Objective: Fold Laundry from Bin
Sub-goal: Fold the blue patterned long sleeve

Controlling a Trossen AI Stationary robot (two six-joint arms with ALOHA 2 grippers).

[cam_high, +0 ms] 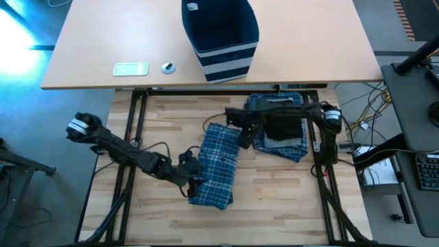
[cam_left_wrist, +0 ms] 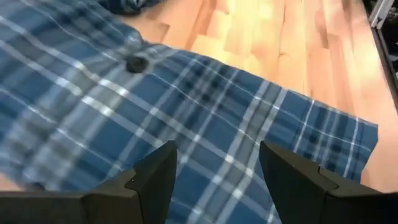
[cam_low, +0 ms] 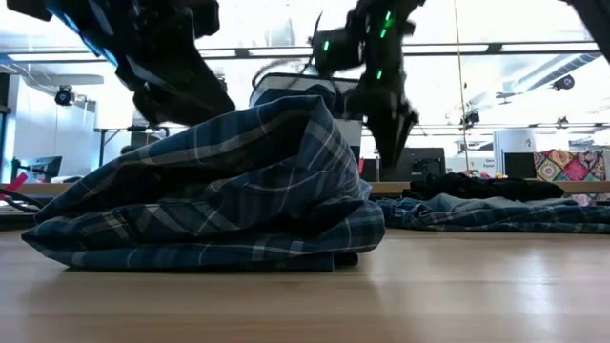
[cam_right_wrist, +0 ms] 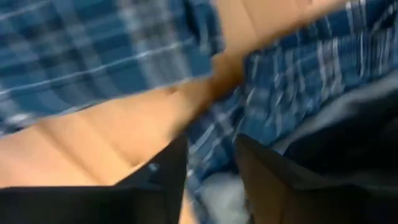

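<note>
Left gripper (cam_left_wrist: 214,177) fingers apart over folded plaid garment (cam_high: 214,173); right gripper (cam_high: 245,139) beside it, grip unclear, blurred.

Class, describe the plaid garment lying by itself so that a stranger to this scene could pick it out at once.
Start at the navy striped bin on the far table, then drop to the wooden worktable below it. Near its middle lies a long folded blue-and-white plaid garment, the left gripper at its left edge. Unlike the pile to its right, it lies alone with nothing stacked on it.
</note>
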